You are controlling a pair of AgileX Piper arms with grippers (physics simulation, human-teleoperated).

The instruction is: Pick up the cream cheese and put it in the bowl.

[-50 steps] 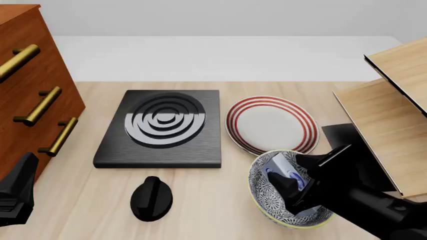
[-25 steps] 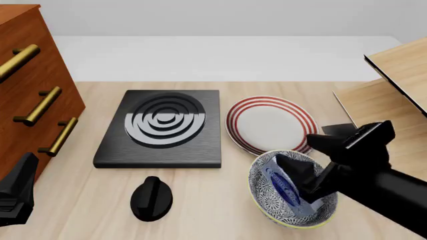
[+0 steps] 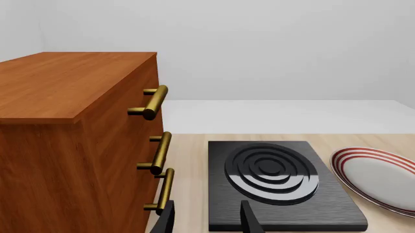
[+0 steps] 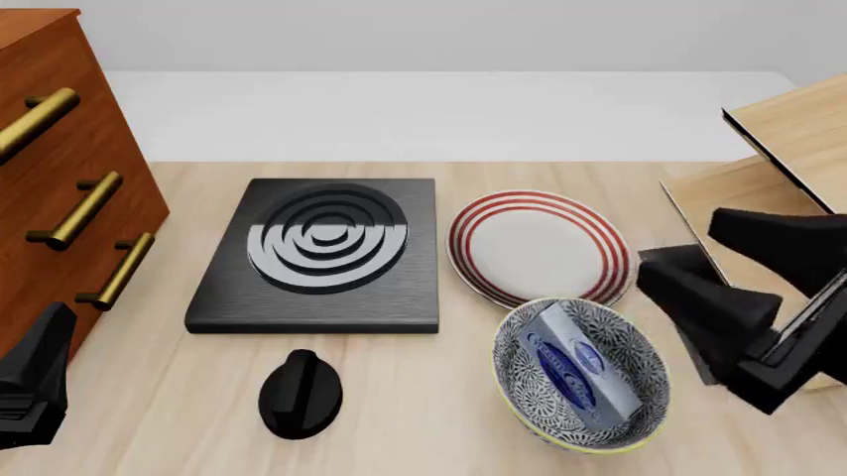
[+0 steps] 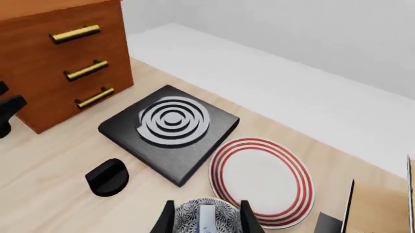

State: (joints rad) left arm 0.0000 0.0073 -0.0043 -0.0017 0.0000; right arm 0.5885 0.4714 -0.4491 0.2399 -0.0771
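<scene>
Counted on the table (image 4: 397, 416): one patterned bowl (image 4: 530, 397) holding one cream cheese (image 4: 577, 365), one white plate with red rings (image 4: 537, 243) just behind the bowl, one black burner slab (image 4: 321, 254) to the left of the plate, and one black knob (image 4: 301, 393) to the left of the bowl. One wooden drawer cabinet (image 4: 54, 169) stands left of the burner slab and carries three brass handles (image 4: 87, 210). Two grippers are present, one left gripper (image 4: 34, 392) and one right gripper (image 4: 741, 297), with one light wooden rack (image 4: 781, 198) to the right of the plate.
</scene>
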